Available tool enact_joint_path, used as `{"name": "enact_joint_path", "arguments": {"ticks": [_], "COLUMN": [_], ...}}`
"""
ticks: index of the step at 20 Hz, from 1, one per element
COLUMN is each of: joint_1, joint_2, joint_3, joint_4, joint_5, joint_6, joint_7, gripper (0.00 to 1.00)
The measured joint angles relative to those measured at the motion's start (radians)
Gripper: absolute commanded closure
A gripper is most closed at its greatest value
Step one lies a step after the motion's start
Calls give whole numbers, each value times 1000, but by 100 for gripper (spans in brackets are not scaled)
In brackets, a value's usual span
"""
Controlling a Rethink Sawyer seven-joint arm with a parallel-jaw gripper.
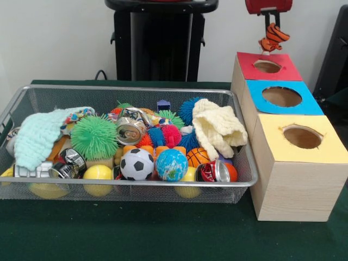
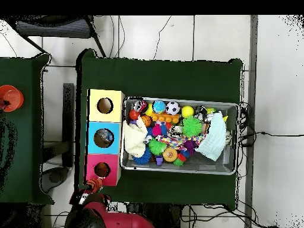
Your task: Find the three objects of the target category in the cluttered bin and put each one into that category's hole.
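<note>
Dark green cloth covers the table (image 1: 163,239), and on it we see the wide silver wire-mesh bin (image 1: 32,98), packed w/ balls, spiky toys, crushed cans and knitted cloths. Beside it, a row of 3 wooden boxes: red-topped box (image 1: 269,66), blue-topped box (image 1: 283,97), yellow-topped box (image 1: 302,138), each w/ a round hole. Above the red box hangs the red gripper (image 1: 270,46), fingers clamped on an orange-and-black striped soft toy (image 1: 274,37). A soccer-pattern ball (image 1: 136,164) sits at the bin's front.
</note>
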Motion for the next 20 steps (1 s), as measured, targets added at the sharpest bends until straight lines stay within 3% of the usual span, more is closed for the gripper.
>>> {"name": "enact_joint_path", "arguments": {"ticks": [8, 16, 17, 20], "joint_1": [-25, -40, -35, -29], "joint_2": [27, 102, 110, 113], "joint_3": [2, 1, -2, -5], "joint_4": [-42, -98, -106, -110], "joint_5": [0, 0, 0, -1], "joint_6": [0, 0, 0, 0], "joint_7": [0, 0, 0, 0], "gripper": [100, 100, 0, 0]}}
